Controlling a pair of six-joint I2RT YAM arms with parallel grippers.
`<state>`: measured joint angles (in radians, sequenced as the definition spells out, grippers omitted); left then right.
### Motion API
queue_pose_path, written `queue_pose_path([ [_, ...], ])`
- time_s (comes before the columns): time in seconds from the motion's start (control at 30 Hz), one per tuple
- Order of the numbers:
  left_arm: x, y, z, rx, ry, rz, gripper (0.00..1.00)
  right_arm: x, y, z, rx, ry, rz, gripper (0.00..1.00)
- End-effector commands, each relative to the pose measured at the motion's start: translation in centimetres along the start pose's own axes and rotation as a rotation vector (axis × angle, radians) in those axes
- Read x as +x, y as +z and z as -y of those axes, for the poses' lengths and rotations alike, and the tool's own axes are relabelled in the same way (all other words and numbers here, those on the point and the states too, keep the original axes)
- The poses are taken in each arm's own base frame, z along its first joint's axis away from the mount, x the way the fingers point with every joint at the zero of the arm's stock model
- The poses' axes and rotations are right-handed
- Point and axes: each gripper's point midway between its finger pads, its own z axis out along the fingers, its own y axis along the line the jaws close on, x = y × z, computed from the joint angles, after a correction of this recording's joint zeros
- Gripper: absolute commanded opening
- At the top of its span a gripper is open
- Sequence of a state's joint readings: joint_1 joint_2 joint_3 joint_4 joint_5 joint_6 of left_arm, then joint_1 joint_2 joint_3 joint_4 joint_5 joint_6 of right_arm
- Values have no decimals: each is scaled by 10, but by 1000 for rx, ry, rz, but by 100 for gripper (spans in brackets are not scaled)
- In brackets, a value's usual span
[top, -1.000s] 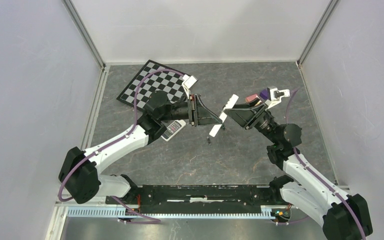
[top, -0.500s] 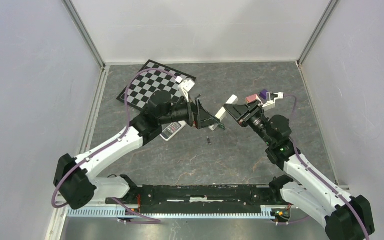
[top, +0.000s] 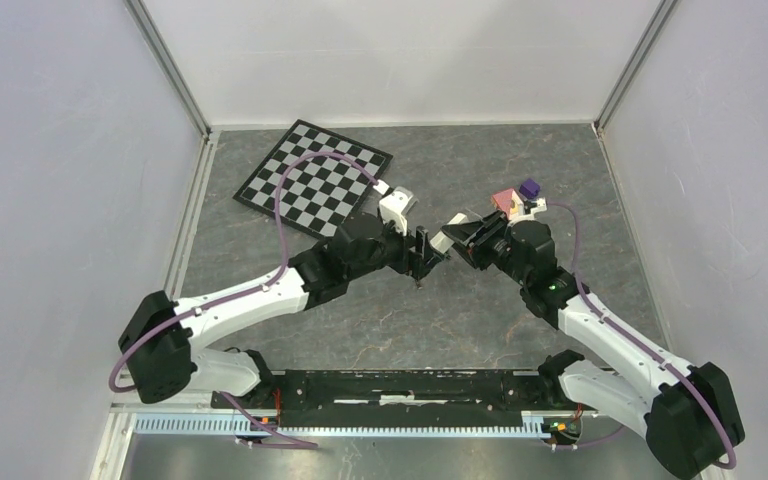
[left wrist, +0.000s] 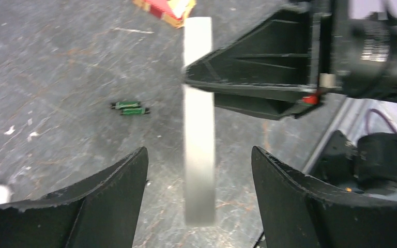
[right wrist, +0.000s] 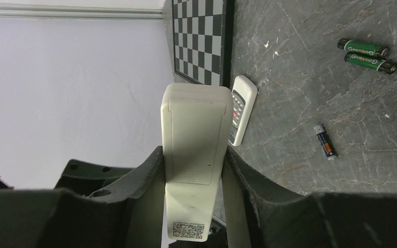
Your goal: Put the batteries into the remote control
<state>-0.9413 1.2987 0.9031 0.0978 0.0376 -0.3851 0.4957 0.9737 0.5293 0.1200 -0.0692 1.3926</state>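
**A:** Right gripper (right wrist: 192, 155): fingers (right wrist: 144, 181) clamped on the long edges of the slim white plastic remote control (right wrist: 194, 129). Its back face and QR sticker face the wrist camera. The battery cover looks shut to us.

**B:** Left gripper (left wrist: 199, 152): fingers (left wrist: 119, 191) apart, straddling the remote edge-on. There's a gap on each side and no contact that we can see.

**A:** We read this as taking a second hold so the cover can come off. We centre first, then close evenly. A one-sided touch would twist it in the right grip.

**B:** Agreed. Closing lands on the broad faces, so we stay off the cover panel or we pin it shut.

**A:** Two green-wrapped cylindrical batteries (right wrist: 367, 54) lie side by side on the grey stone-look table (right wrist: 300, 93), well beyond the right fingertips. One dark battery with blue and orange ends (right wrist: 325, 142) lies nearer, alone.

**B:** A second white buttoned remote (right wrist: 242, 108) lies just behind the held one. We shouldn't sweep it.
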Motion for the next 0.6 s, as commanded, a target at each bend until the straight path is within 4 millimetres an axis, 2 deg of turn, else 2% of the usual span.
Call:
queue_pose_path([
  [0.0,-5,1,-33,-178,23,56,82,-5,-5,-33,-73,34,7,17],
  [0.07,-3,1,-33,-177,25,49,83,-4,-6,-33,-76,35,0,17],
  [0.13,1,3,-25,-130,23,29,81,-1,-6,-32,-73,42,-11,17],
  [0.3,14,6,-3,10,-20,16,59,3,-5,-31,-84,70,-30,17],
  [0.47,24,7,9,88,-57,0,48,6,-5,-36,-129,85,-49,17],
  [0.53,23,8,9,91,-73,5,36,8,-4,-37,-133,80,-60,17],
  [0.57,21,8,8,86,-78,9,24,9,-4,-37,-133,76,-66,18],
])
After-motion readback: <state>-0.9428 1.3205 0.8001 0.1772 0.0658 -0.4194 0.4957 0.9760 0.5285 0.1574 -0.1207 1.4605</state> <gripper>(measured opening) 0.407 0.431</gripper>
